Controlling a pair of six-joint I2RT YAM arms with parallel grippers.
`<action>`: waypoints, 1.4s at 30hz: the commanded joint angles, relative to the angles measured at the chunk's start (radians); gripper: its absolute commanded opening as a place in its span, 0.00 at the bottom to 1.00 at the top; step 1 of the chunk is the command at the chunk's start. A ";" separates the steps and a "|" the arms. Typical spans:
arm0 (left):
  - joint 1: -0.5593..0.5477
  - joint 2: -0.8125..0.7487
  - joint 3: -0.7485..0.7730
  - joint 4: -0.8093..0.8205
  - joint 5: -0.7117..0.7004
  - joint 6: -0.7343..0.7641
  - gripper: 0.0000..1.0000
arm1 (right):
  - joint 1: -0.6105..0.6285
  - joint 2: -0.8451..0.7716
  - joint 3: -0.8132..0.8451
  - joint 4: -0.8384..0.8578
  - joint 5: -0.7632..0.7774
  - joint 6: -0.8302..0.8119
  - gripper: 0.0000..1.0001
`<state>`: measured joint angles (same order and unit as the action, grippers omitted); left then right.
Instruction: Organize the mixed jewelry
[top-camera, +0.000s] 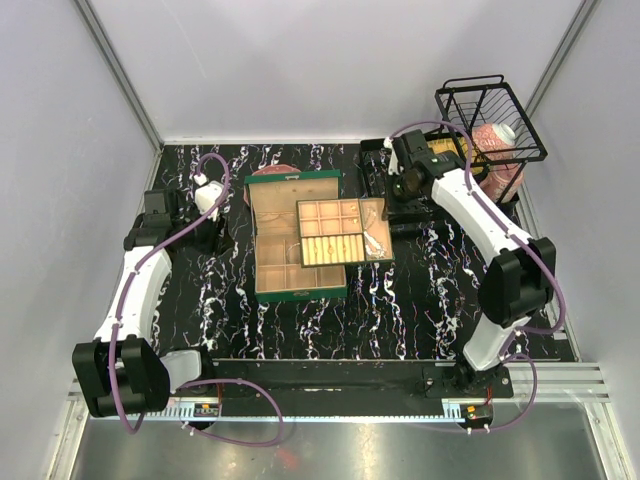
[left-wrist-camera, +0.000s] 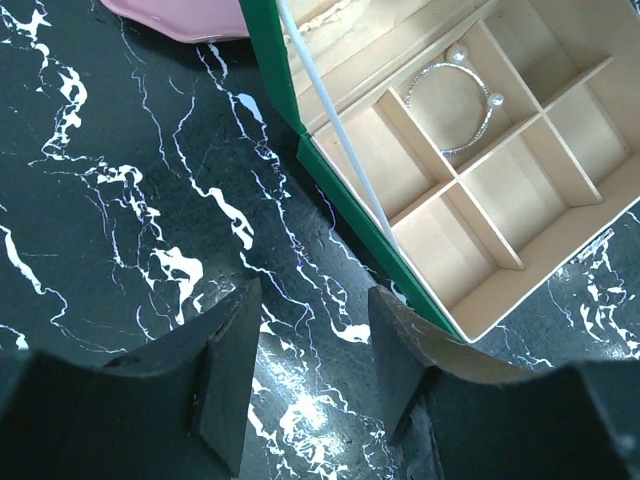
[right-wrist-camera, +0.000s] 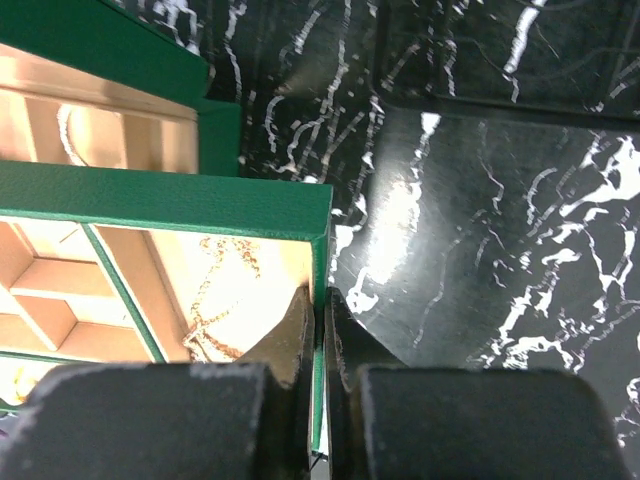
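The green box (top-camera: 262, 262) lies open in the middle of the table. A divided tray (top-camera: 322, 214) with tan compartments and a green rim is held in the air over its right part. My right gripper (top-camera: 386, 212) is shut on the tray's right wall (right-wrist-camera: 322, 235), one finger inside and one outside. A thin chain necklace (right-wrist-camera: 222, 292) lies in the compartment beside the inner finger. My left gripper (left-wrist-camera: 315, 300) is open and empty over the bare table, left of the box (left-wrist-camera: 345, 215). A silver bangle hoop (left-wrist-camera: 455, 105) with two pearl ends lies in a box compartment.
A black wire basket (top-camera: 490, 120) holding a pink item stands at the back right. A pink dish (top-camera: 272, 171) lies behind the box and also shows in the left wrist view (left-wrist-camera: 185, 20). A thin white strip (left-wrist-camera: 335, 120) runs along the box's left wall.
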<state>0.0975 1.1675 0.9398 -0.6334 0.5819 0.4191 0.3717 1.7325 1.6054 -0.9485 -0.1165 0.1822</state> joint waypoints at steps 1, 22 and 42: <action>0.004 0.000 0.017 0.054 -0.030 -0.019 0.50 | 0.045 0.030 0.083 0.048 -0.008 0.098 0.00; 0.005 0.014 -0.039 0.109 -0.050 -0.022 0.49 | 0.207 0.199 0.157 0.093 0.018 0.238 0.00; 0.004 0.017 -0.082 0.167 -0.037 -0.026 0.49 | 0.266 0.288 0.209 0.077 0.001 0.273 0.00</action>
<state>0.0975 1.1889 0.8726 -0.5205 0.5411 0.3943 0.6155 2.0026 1.7691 -0.8875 -0.0898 0.4316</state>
